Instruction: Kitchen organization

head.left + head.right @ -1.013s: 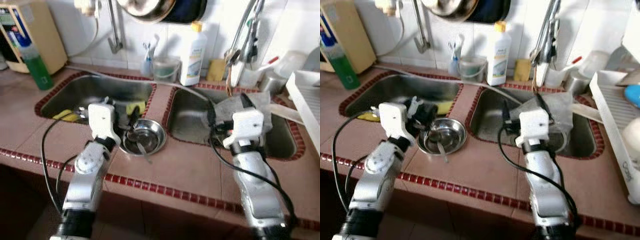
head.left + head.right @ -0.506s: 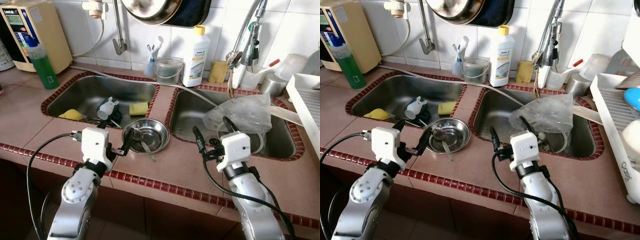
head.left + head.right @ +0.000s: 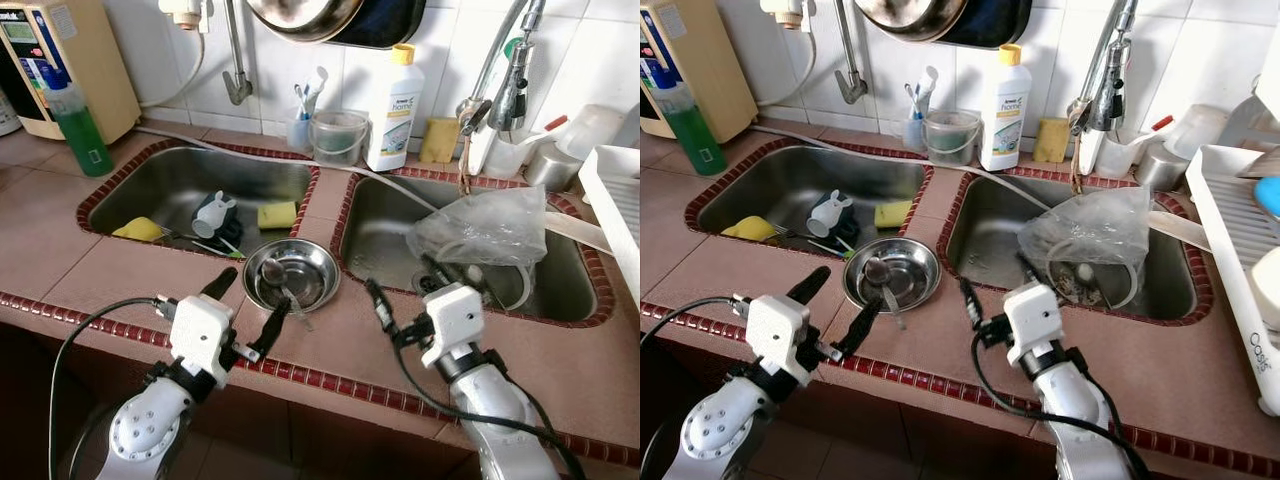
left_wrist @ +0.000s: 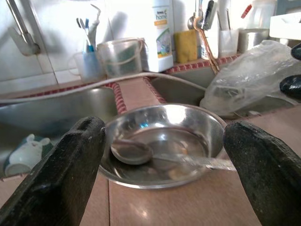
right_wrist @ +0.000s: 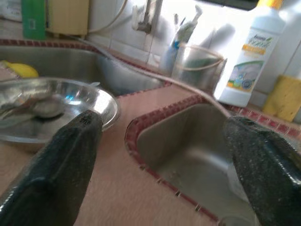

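Note:
A steel bowl with a spoon in it sits on the tiled strip between the two sinks. My left gripper is open just in front of the bowl, over the counter's front edge, fingers pointing at it; the left wrist view frames the bowl and spoon between the fingers. To the right of the bowl my right gripper is open and empty above the counter, near the right sink's front left corner. The bowl lies beside one finger in the right wrist view.
The left sink holds a white cup and a yellow sponge. A crumpled plastic bag lies in the right sink. Dish soap, a green bottle and a dish rack line the back and right.
Both arms have drawn back toward the counter's front edge. The left gripper left the bowl and the right gripper came down and back from above the right sink. The camera shifted too.

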You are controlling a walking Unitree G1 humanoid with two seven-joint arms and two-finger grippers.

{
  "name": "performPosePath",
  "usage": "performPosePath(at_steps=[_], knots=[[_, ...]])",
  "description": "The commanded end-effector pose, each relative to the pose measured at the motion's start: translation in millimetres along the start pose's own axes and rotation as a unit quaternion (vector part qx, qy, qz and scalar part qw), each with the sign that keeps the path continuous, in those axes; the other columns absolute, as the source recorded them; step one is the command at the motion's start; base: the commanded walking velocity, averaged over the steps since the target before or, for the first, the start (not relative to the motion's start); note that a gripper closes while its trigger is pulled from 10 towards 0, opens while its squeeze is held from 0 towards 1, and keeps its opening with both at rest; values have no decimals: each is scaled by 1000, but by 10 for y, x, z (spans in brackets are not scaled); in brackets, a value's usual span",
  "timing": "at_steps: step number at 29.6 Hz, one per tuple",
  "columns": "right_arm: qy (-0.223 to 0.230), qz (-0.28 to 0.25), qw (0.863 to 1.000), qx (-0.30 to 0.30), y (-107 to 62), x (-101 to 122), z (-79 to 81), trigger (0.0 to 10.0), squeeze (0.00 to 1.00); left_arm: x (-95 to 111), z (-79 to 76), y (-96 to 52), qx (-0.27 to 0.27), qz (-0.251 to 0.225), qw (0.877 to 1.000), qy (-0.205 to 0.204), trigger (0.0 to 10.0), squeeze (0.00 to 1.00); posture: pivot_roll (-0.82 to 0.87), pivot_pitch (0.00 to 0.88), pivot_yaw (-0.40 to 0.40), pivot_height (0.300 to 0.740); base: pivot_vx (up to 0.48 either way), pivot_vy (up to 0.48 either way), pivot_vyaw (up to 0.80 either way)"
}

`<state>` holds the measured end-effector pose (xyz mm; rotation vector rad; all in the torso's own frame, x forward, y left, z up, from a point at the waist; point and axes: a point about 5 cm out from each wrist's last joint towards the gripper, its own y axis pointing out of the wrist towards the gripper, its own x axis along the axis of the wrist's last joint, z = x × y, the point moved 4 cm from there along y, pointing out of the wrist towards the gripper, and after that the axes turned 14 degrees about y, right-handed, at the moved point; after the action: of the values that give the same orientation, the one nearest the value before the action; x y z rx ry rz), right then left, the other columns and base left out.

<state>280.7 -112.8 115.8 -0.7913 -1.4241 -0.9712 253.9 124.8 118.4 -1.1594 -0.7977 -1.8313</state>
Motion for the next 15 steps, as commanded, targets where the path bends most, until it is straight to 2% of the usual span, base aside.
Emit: performPosePath(at_steps=[1, 6, 10, 15], knots=[[5, 14, 1000, 9, -20, -49, 7, 10000, 0, 33, -19, -40, -13, -9, 1000, 18, 10000, 0, -115, 54, 3, 711, 0, 0, 0], [8, 28, 999, 17, -60, -106, -11, 10000, 0, 66, -87, -134, -34, -17, 999, 24, 10000, 0, -105, 56, -2, 711, 0, 0, 0], [15, 42, 998, 36, -71, -154, 14, 10000, 0, -6, -153, -179, -42, 2, 999, 28, 10000, 0, -99, 56, -4, 711, 0, 0, 0], [18, 63, 996, 56, -49, -261, 99, 10000, 0, -104, 14, -121, 20, 23, 999, -13, 10000, 0, -90, 48, -10, 711, 0, 0, 0]])
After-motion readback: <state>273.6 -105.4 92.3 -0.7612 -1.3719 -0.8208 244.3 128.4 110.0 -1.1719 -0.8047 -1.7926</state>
